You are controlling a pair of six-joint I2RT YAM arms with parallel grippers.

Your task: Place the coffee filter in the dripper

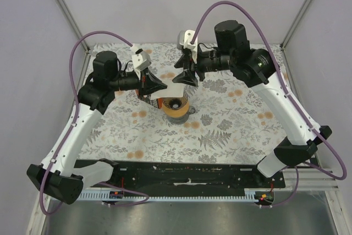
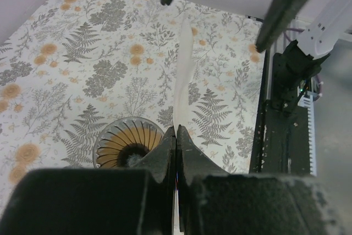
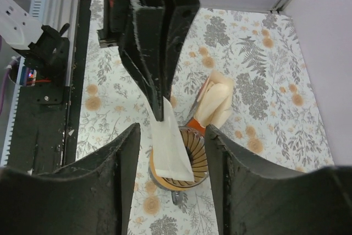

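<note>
White paper coffee filter (image 3: 171,149) hangs folded flat and on edge over the dripper (image 3: 196,157). The left gripper (image 2: 176,136) has its fingers pressed together on one end, and the right gripper (image 1: 187,81) is spread either side of the free end, apparently not touching. Long axis runs rightward from the pinch toward the right gripper. Step judged: positioning over the cone; next it likely needs opening and lowering point-first, clear of the orange carton (image 3: 215,100) just beside.

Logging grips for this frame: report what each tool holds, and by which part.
The left tool pinches the coffee filter by one edge, the paper over the dripper. The right tool stands open around it, holding nothing.
</note>
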